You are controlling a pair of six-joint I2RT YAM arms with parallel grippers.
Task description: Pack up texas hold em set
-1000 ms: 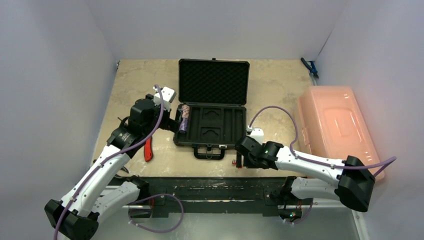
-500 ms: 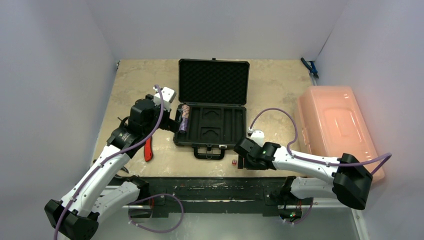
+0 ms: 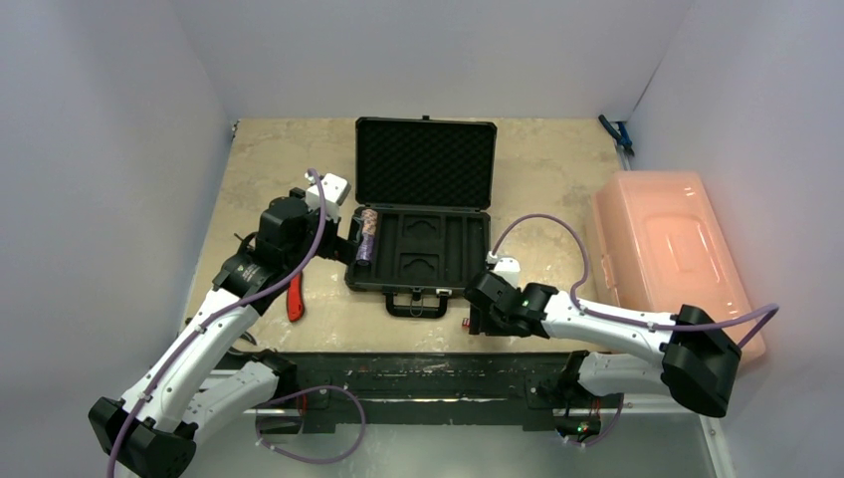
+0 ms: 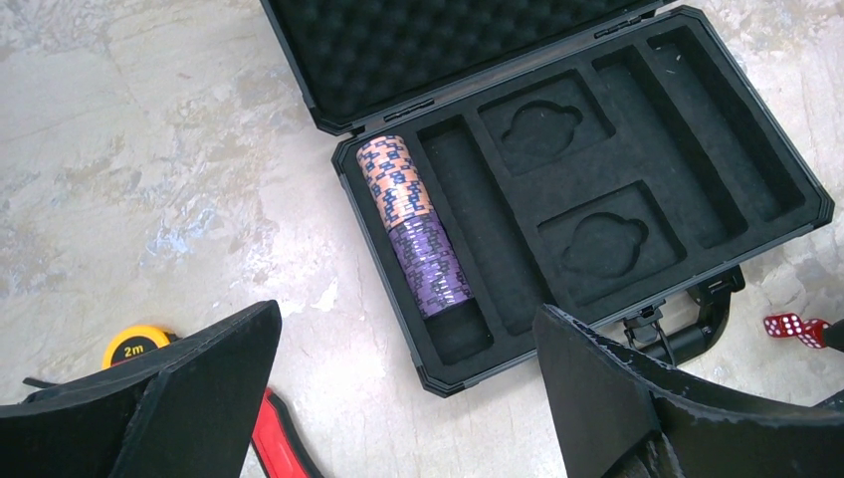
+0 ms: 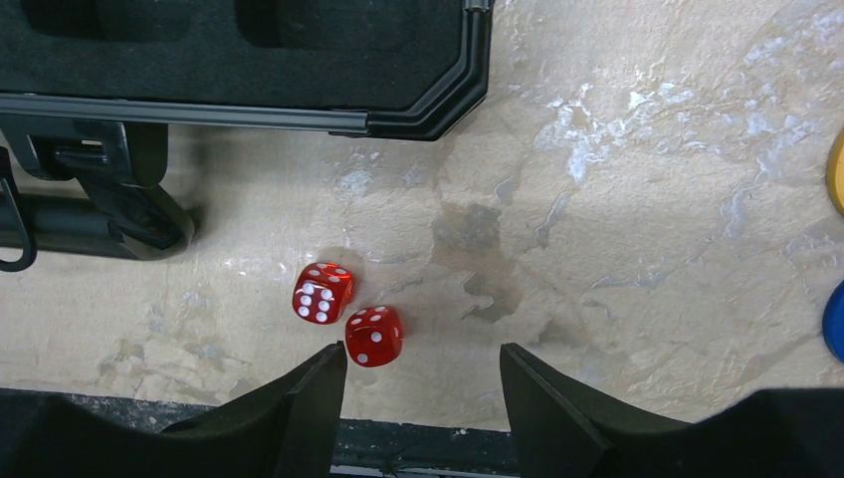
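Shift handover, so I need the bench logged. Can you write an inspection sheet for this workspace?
Surface: marbled tabletop, mottled.
Job's things: case open, lid up; chips in its left slot; two dice on the table near the handle; yellow disc and blue disc at the right wrist view's edge.
Clutter: knife, tape measure, pink bin, blue tool at the far corner.
Grippers: left gripper open, empty, by the case's left edge; right gripper open, empty, beside the dice.
Cables: purple cable along each arm.
Surroundings: white walls.
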